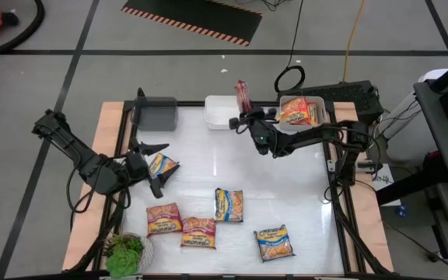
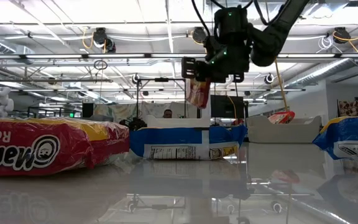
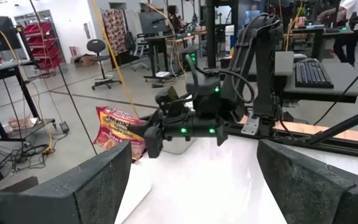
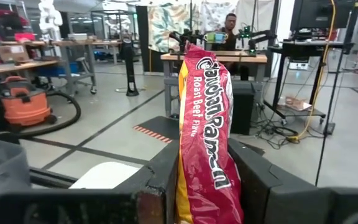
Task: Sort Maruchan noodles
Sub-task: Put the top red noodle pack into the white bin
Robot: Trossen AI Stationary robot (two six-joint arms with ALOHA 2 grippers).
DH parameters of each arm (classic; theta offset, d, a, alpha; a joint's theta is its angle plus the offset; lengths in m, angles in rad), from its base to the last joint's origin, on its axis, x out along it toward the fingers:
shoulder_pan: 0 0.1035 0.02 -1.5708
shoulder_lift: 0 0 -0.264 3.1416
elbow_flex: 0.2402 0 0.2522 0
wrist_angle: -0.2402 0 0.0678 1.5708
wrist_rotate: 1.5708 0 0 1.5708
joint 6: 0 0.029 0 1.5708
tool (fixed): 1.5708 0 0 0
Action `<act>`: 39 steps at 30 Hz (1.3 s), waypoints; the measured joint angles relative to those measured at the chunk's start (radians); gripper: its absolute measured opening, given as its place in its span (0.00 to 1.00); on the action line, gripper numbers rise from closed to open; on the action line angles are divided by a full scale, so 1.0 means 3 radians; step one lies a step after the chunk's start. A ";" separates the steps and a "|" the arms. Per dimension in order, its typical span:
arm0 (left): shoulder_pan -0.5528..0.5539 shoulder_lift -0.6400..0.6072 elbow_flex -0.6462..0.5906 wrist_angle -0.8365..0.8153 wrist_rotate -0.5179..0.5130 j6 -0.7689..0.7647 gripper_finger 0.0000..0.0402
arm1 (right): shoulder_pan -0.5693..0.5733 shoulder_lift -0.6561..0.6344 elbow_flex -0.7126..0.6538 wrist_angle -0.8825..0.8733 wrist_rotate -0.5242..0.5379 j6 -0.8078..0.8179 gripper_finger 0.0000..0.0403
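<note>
A red ramen packet hangs upright in the air, pinched between the fingers of the right gripper, high up by the right edge of the white bin at the table's far side. To its right, another bin holds an orange-yellow packet; to its left stands a grey bin. The left gripper, fingers spread wide, hovers around a blue-and-yellow packet lying on the table's left part. Four more packets lie along the near side, beside a green plant.
</note>
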 joint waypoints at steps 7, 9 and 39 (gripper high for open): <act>0.0120 0.0000 0.0000 0.0013 0.0002 0.0067 0.87 | -0.0046 0.0025 0.0000 0.0019 0.0000 0.0071 0.25; 0.0157 0.0000 0.0000 0.0025 0.0030 0.0068 0.87 | -0.0051 0.0073 0.0000 0.0004 -0.0005 0.0164 0.25; 0.0169 0.0001 0.0000 0.0104 0.0136 0.0127 0.87 | -0.0048 0.0336 0.0004 -0.0225 0.0114 0.0436 0.25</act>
